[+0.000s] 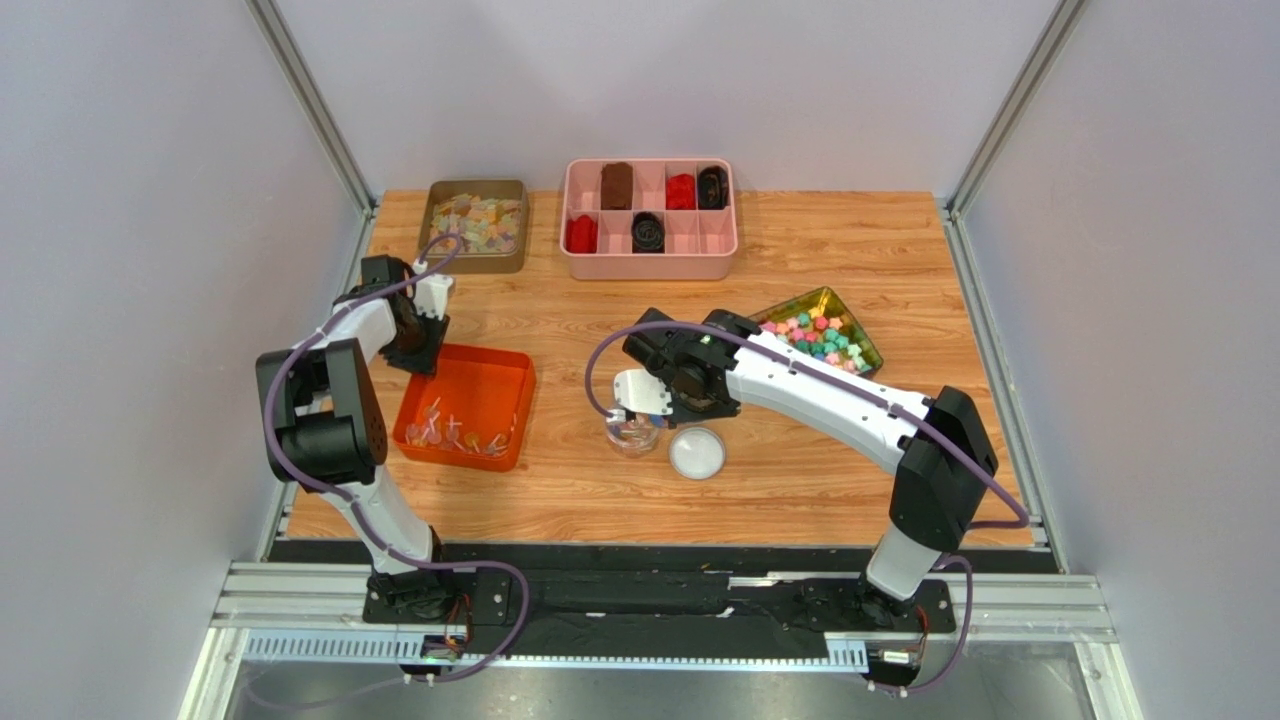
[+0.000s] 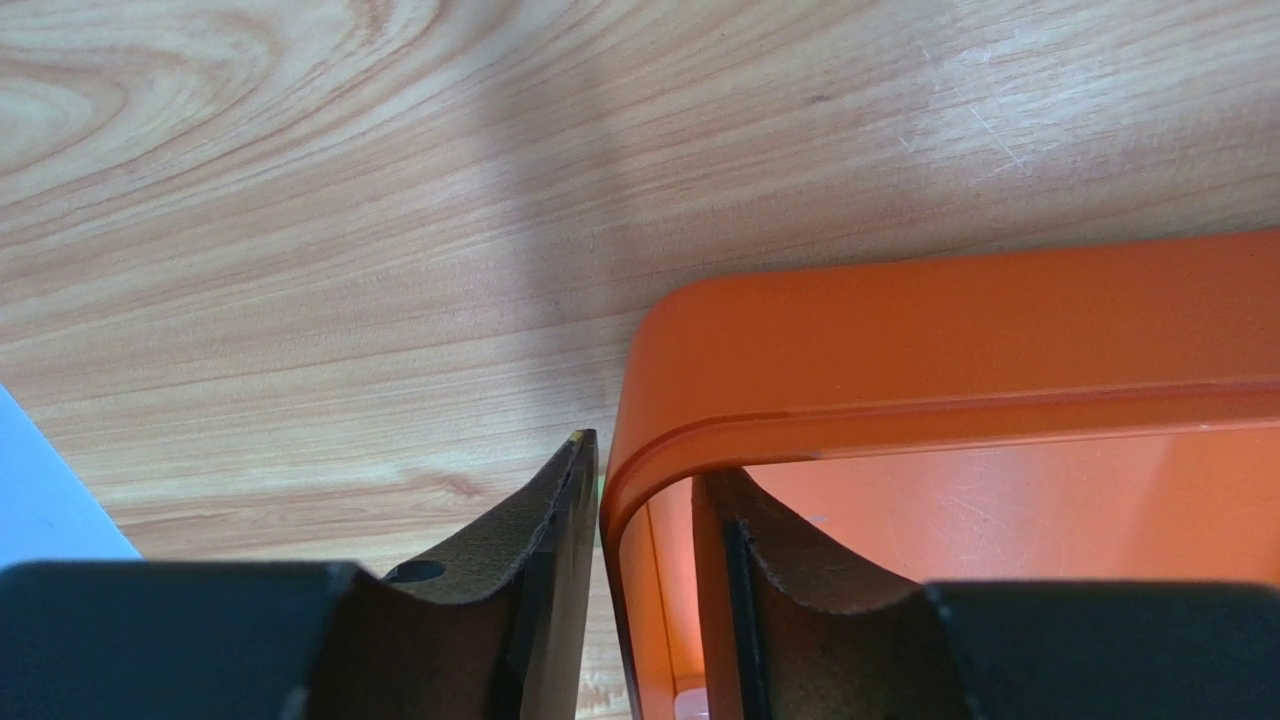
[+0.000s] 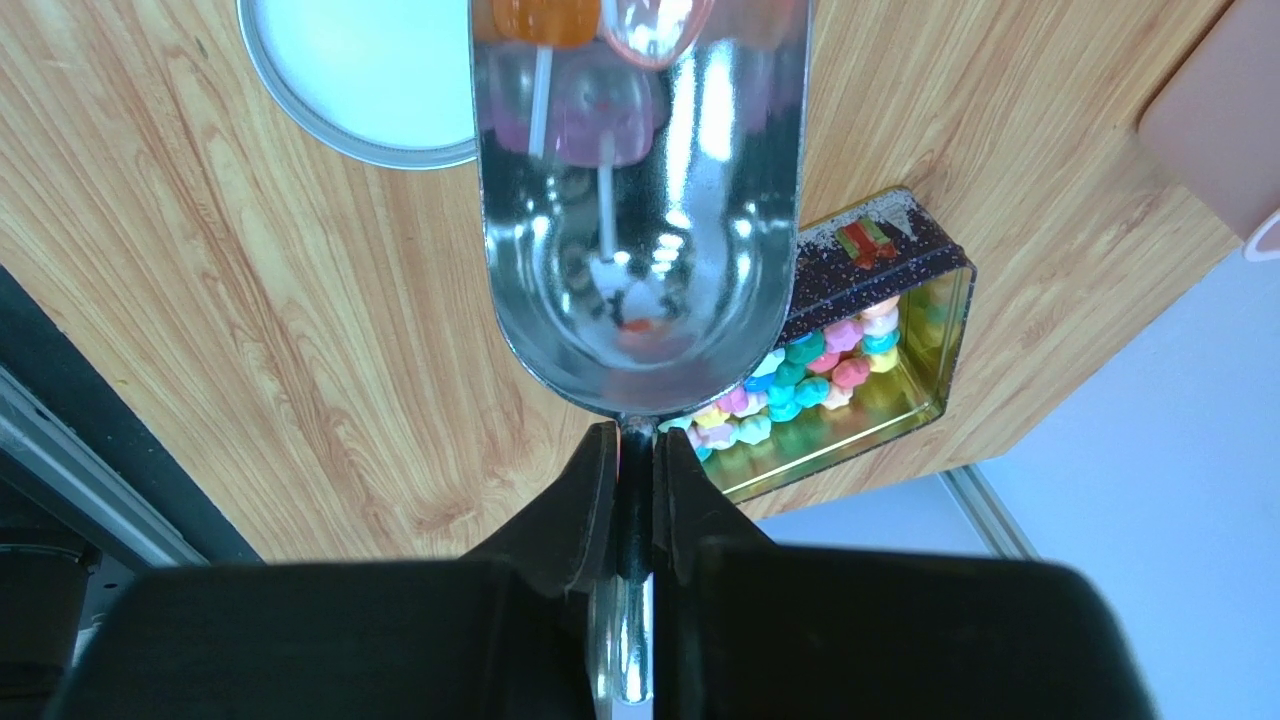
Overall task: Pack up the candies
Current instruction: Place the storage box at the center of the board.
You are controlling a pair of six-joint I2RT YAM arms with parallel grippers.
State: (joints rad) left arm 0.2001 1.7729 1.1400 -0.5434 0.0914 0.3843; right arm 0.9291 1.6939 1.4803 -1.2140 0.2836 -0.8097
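Tipping scoop (image 3: 639, 255) toward jar (image 1: 633, 437).
My right pincer (image 3: 634, 495) is clenching the scoop handle; I'm pouring candies (image 3: 594, 120) slowly, lip centred (left pincer (image 2: 646, 465) slack, straddling orange tray (image 2: 962, 330) wall).

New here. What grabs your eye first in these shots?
The right pincer clamps the handle of a shiny metal scoop carrying candies, at a small glass jar mid-table with a white lid beside it. The left pincer straddles a corner wall of the bright orange tray, left of centre, where more sweets lie.
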